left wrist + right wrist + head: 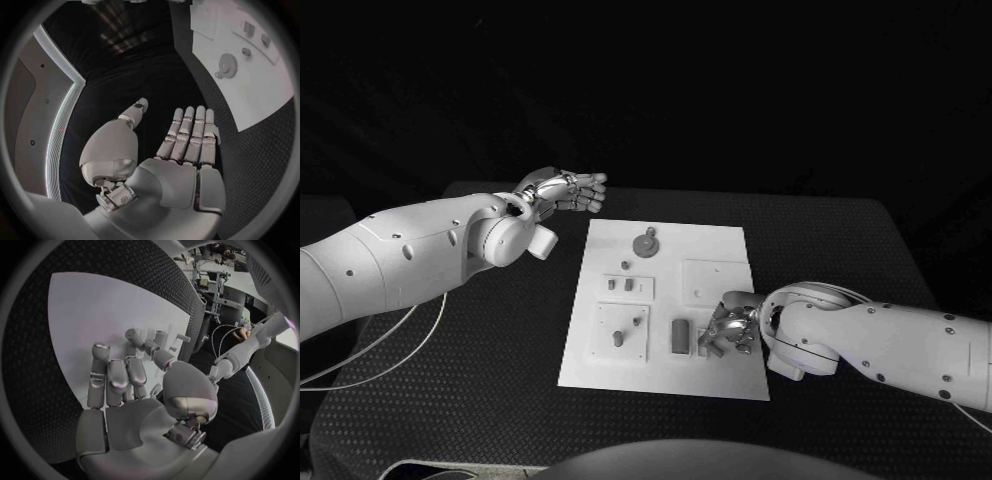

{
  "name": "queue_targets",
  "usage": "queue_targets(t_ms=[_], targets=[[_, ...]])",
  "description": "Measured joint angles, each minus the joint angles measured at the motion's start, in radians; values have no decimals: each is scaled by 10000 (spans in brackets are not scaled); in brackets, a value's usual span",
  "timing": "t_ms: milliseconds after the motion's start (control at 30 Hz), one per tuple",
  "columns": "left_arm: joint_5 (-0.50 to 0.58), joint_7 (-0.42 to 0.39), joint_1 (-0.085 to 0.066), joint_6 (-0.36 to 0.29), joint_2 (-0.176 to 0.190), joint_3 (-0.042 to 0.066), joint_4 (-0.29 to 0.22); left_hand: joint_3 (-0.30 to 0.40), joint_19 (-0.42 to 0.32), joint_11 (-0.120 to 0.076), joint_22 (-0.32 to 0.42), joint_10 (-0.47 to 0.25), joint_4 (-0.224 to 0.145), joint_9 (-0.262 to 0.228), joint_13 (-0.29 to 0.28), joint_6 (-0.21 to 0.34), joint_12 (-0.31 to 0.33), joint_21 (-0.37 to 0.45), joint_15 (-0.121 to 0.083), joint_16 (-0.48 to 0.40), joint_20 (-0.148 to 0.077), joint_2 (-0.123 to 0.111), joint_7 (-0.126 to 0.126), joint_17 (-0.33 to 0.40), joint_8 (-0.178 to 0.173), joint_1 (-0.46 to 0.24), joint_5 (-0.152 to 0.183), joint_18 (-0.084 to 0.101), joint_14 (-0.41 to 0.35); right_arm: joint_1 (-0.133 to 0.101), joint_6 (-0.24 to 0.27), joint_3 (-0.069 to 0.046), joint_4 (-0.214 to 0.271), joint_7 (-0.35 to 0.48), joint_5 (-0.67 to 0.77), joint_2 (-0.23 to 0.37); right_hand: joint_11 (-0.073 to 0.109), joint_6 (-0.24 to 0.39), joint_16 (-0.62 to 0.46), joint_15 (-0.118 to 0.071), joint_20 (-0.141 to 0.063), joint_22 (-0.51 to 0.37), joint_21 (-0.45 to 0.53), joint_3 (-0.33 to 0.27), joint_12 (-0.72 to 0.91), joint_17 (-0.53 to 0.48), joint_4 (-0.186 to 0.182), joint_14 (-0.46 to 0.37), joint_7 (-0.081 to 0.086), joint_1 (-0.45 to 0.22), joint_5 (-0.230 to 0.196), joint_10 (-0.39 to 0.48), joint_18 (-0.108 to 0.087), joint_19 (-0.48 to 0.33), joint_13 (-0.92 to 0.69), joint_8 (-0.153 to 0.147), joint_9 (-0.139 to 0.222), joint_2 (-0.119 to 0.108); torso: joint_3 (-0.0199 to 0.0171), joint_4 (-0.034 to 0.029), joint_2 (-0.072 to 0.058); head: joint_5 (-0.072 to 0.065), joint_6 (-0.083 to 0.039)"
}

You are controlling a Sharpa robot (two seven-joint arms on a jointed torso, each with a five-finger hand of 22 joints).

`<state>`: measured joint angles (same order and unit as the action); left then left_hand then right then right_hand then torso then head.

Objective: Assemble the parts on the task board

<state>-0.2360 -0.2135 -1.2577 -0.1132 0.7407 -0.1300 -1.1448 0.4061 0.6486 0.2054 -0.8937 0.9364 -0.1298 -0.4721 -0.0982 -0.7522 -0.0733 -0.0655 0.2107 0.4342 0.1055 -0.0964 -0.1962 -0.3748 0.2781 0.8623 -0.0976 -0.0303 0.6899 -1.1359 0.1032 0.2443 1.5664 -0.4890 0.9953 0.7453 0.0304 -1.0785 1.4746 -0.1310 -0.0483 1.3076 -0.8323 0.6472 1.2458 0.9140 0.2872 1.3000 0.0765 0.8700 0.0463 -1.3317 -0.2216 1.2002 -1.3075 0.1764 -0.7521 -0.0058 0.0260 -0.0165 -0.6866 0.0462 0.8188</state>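
The white task board [721,375] lies in the middle of the table. At its far end sits a gear [646,242], also seen on the board [262,100] as the gear [226,64]. Small parts [629,285] and a peg [620,338] stand on its left half, and a dark oblong part [681,335] just right of its middle. My right hand [730,326] is over the board's near right part beside the oblong part, fingers curled. My right hand [125,390] has its thumb and a finger close together by small pegs [170,337]; whether they pinch anything is hidden. My left hand [568,190] hovers off the board's far left corner, fingers straight, empty.
A raised square plate [715,278] sits on the board just beyond my right hand. A white cable [387,340] trails over the table at the left under my left arm. The black table [848,250] surrounds the board on all sides.
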Motion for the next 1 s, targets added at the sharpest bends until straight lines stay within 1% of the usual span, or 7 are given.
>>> queue_targets(t_ms=[33, 233, 300, 533, 633, 900, 1000], targets=[[0, 1, 0, 0, 1, 0, 0, 0, 0, 0, 0, 0, 0, 4, 0, 0, 0, 0, 0, 0, 0, 0, 0, 0, 0, 0, 0, 0, 0, 1, 7, 1, 0, 9, 3, 3, 0, 0, 0, 0, 0, 0, 0, 0, 0, 8, 0, 0, 0, -8, 0, -1, 1, 0, 0, 0, 0, 8, 1, 0, 0, 0, 0], [0, 5, 0, 2, 1, 0, 0, 0, 0, 0, 9, 0, 0, 4, 0, 0, -36, 0, 0, 0, 0, 0, 0, 1, 0, 0, 0, 0, 0, 10, 59, 8, 18, 63, -6, 29, -1, -52, 0, -34, 1, 0, 0, -140, 49, 28, 26, 34, -50, -288, 0, -34, 0, 1, 0, 61, 43, 314, 2, 0, 0, 0, 0], [0, 5, 0, 2, 1, 0, 0, 0, 0, 0, 9, 0, 0, 4, -1, 0, -36, 0, 0, 0, 0, 0, 0, 1, 0, 0, 0, 0, 0, 13, 77, 11, 21, 78, -22, 35, -1, -55, 0, -49, 5, -1, 0, -141, 49, 33, 26, 19, -53, -314, 0, -35, -1, 4, 0, 61, 27, 339, 2, 0, 0, 0, 0], [0, 10, 0, 4, 3, 0, 1, 0, 0, 0, 9, 0, 0, 3, 9, 0, -35, 0, 0, 0, 0, 0, 0, -8, 0, 0, 0, 0, 0, 27, 193, 20, 77, 134, -67, 106, 35, -106, 0, -67, 17, -1, 0, -166, 87, 47, 52, 1, -95, -318, 0, -73, -33, 16, 0, 60, 27, 333, 1, -1, 0, 1, -16], [0, 12, 0, 5, 4, 0, 1, 0, 0, 0, 9, 0, 0, 3, 9, 0, -35, 0, 0, 0, 0, -3, 0, -8, 0, 3, 0, 0, 0, 26, 248, 21, 108, 153, -83, 150, 59, -109, 0, -68, 17, -2, 0, -167, 87, 53, 52, 0, -97, -356, 0, -51, -46, 15, 0, 94, 36, 296, 1, -4, 0, 7, -19], [0, 15, 0, 6, 9, 0, 2, 0, 0, 0, 8, 0, 0, 3, 8, 0, -35, 0, 0, 0, 0, -3, 0, -7, 0, 3, 0, 0, 0, -81, 376, 22, 205, 174, -107, 305, 79, -138, 0, -67, 18, -2, 1, -166, 87, 53, 52, 0, -127, -355, 0, -65, -96, 15, 0, 93, 32, 294, 2, -1, 0, 14, -27], [0, 16, 0, 7, 10, -1, 2, 0, 0, 33, 8, 33, 0, 3, 18, 0, -35, 0, 0, 0, 0, -3, 0, -7, 0, 3, 0, 0, 0, -96, 435, 20, 232, 175, -110, 327, 79, -139, 0, -67, 18, -2, 0, -167, 87, 52, 52, 0, -128, -355, 0, -66, -99, 14, 0, 93, 32, 294, 2, 1, 1, 16, -23]])
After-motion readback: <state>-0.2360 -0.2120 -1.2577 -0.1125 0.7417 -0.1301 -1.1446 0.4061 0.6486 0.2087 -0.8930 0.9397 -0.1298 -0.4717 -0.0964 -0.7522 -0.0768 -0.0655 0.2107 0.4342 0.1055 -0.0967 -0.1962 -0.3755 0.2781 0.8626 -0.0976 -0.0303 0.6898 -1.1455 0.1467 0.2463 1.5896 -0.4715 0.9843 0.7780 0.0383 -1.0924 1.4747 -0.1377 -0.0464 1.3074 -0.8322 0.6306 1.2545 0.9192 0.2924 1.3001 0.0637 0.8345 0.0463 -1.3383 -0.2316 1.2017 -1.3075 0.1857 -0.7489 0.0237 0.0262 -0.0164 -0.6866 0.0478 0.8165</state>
